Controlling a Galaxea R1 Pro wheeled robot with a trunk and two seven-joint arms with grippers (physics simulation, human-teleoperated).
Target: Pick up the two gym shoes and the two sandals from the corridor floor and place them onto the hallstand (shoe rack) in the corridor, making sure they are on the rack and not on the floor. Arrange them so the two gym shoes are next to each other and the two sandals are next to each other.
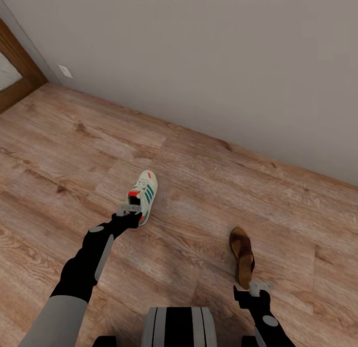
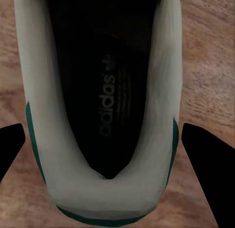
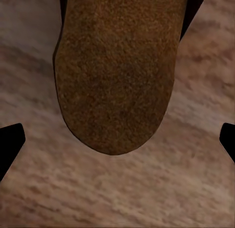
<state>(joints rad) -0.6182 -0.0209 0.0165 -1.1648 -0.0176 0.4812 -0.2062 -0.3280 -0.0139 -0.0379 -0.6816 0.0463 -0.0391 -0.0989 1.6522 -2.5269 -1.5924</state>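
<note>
On the wood-plank floor (image 1: pixel 59 153), 1 white gym shoe (image 1: pixel 143 196) lies just left of centre in the head view, toe toward 1 o'clock. The left gripper (image 1: pixel 130 208) sits at its heel, fingers (image 2: pixel 203 164) closed on either side of the heel collar. 1 brown sandal (image 1: pixel 242 256) lies at 4 o'clock from the shoe; the right gripper (image 1: pixel 260 287) hovers at its heel end, fingers (image 3: pixel 10 144) wide apart
</note>
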